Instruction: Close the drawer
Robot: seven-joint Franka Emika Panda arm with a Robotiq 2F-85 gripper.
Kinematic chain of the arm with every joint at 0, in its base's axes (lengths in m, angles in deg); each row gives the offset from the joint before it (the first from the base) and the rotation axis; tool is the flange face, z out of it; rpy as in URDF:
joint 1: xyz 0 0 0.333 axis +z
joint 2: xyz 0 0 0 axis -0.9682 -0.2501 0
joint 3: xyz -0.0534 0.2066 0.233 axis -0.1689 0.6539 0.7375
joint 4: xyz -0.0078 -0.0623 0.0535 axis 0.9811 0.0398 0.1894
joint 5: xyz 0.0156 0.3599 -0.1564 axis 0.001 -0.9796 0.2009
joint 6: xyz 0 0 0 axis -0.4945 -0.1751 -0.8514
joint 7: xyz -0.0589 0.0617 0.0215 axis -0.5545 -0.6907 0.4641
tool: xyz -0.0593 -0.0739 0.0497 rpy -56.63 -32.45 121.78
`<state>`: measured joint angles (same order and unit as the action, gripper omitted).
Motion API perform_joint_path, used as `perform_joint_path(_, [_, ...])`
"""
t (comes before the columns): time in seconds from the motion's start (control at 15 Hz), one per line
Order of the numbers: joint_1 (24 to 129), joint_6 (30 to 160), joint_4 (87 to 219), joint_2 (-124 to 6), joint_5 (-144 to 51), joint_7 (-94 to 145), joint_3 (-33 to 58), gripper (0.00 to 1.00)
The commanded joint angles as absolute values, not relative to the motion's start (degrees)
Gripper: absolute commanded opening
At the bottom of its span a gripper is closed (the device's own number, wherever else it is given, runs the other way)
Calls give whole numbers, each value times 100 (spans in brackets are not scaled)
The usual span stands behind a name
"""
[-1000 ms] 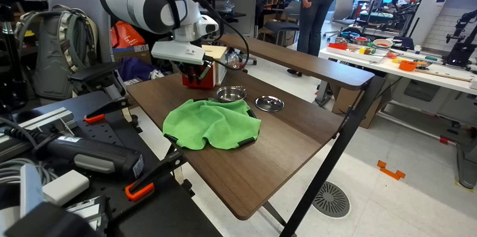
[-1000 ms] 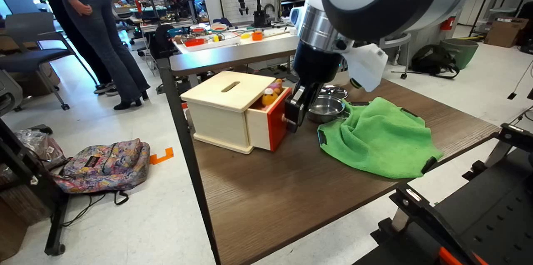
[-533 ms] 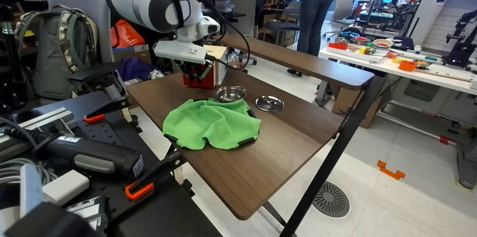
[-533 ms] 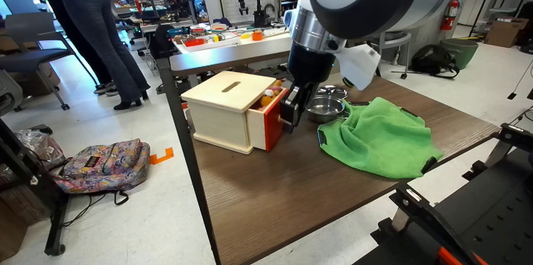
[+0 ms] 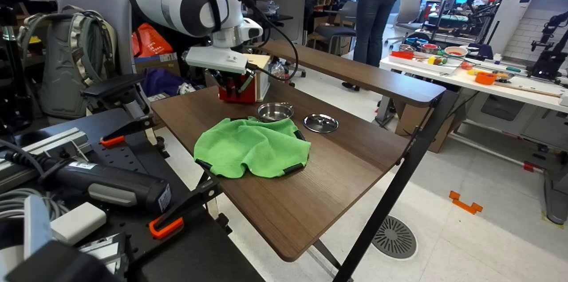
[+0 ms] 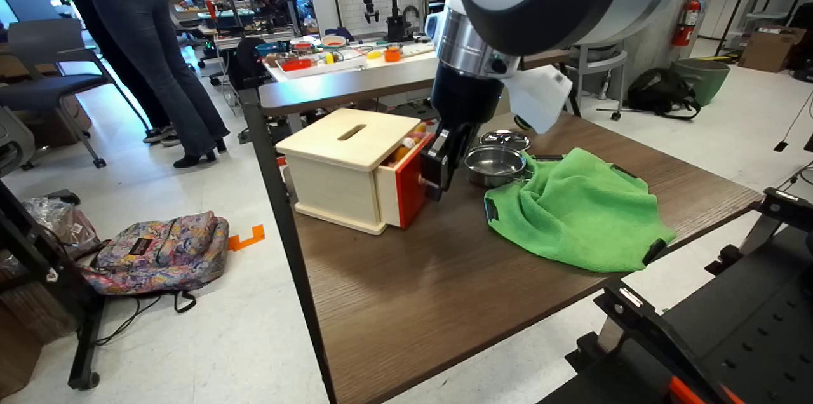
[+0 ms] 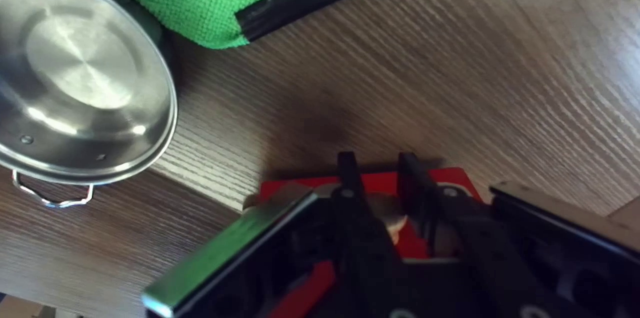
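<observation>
The drawer (image 6: pixel 413 185), red in front, stands partly out of the light-wood box (image 6: pixel 330 178). Its red front also shows in an exterior view (image 5: pixel 251 92) and in the wrist view (image 7: pixel 444 174). Orange and pink toys (image 6: pixel 401 152) show inside it. My gripper (image 6: pixel 436 185) is at the front, pointing down; it also shows in an exterior view (image 5: pixel 233 92). In the wrist view the gripper (image 7: pixel 377 158) has its fingers a small gap apart, one on each side of the round knob (image 7: pixel 384 204), which fills the gap. The knob is partly hidden by the fingers.
A steel pot (image 6: pixel 495 166) stands close beside the gripper. Its lid (image 5: pixel 320 123) lies beyond it. A green cloth (image 6: pixel 584 213) lies on the brown table (image 6: pixel 406 302). A raised shelf board (image 5: pixel 355 69) runs along the table's edge near the box.
My gripper has moved toward the box, and the drawer has slid further in with it. Less of the drawer's side and toys shows. The box, pot and cloth have not moved.
</observation>
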<state>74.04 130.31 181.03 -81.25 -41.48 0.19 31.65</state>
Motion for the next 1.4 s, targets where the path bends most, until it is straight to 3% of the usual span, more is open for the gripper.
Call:
perform_joint_path(0.0, [7589,12962,17643,-8316,-4057,95,3058,6])
perform_joint_path(1.2, [7720,12709,17205,-8536,-4081,79,3030,6])
perform_joint_path(1.27, [7715,12715,17208,-8533,-4083,75,3032,50])
perform_joint_path(1.33, [7717,12720,17204,-8529,-4085,78,3034,52])
